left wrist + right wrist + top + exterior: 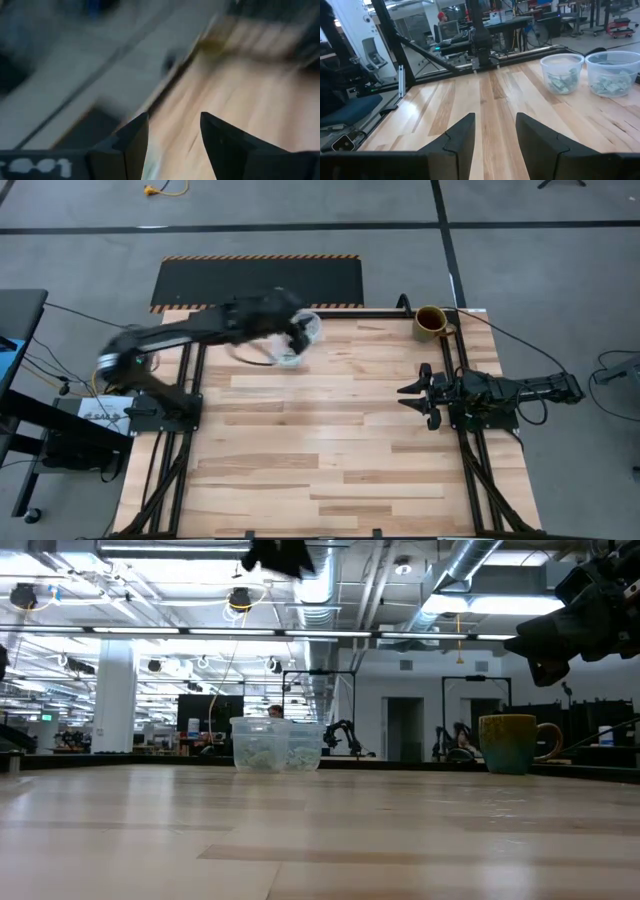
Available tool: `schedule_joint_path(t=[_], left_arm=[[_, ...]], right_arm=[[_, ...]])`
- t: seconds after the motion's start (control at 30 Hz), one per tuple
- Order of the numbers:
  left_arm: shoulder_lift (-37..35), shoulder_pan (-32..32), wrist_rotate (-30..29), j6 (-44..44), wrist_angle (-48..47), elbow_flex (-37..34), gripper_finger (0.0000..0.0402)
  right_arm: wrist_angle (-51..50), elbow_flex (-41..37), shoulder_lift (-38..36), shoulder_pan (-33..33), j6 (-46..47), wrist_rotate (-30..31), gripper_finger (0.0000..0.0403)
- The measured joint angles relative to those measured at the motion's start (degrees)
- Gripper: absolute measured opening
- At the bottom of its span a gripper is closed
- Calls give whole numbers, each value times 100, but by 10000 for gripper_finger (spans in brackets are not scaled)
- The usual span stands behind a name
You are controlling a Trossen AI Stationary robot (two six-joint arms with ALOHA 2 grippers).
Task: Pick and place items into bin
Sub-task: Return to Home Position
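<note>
"Where are the small pale green-and-white wrapped packets [561, 83]?"

"In the two clear round plastic cups [614, 62], heaped loosely in the bottom of each. The cups stand upright, just beside each other, near the far edge of the pale wooden plank table [330, 450], on its left half."

"And the left gripper [174, 122]?"

"Up in the air above the cups, its dark arm reaching in from the table's left side. The two dark fingers stand apart with a bare gap between them — it carries nothing."

"The other one?"

"The right gripper [495, 120] hangs over the table's right edge, well apart from the cups, and points inward across the wood. Its fingers are spread too, with nothing between them."

"What's that at the far right corner?"

"An olive-brown ceramic mug [430, 323] — upright, with its handle showing, at the far edge close to the right arm's rail. From here I can't tell whether anything is in it."

"Anyone about?"

"A person in a red cap [441, 16], off in the room beyond the table, among the desks."
</note>
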Motion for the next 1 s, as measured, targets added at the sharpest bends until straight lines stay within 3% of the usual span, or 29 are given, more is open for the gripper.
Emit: schedule_joint_path(t=[0.17, 0.27, 0.33, 0.4, 0.6, 0.87, 1.0], left_arm=[[-2014, 294, 1552, 28, 3242, -3017, 171], [-2867, 428, 1793, -587, 4849, -4714, 171], [-3369, 458, 1832, -739, 5951, -5525, 171], [-3813, 482, 1856, -665, 6469, -6168, 171], [-4913, 613, 1803, -606, 6592, -7202, 171], [-6279, 752, 1839, -475, 5402, -7821, 171], [-7019, 752, 2443, -726, 5089, -8204, 171]], right_arm=[[0, 0, 0, 2, 0, 1, 136], [0, 0, -2, 2, 0, -1, 136], [0, 0, -2, 2, 0, 1, 136], [0, 0, 0, 2, 0, 1, 136], [0, 0, -2, 0, 0, 0, 136], [0, 0, -2, 0, 0, 1, 136], [0, 0, -2, 2, 0, -1, 136]])
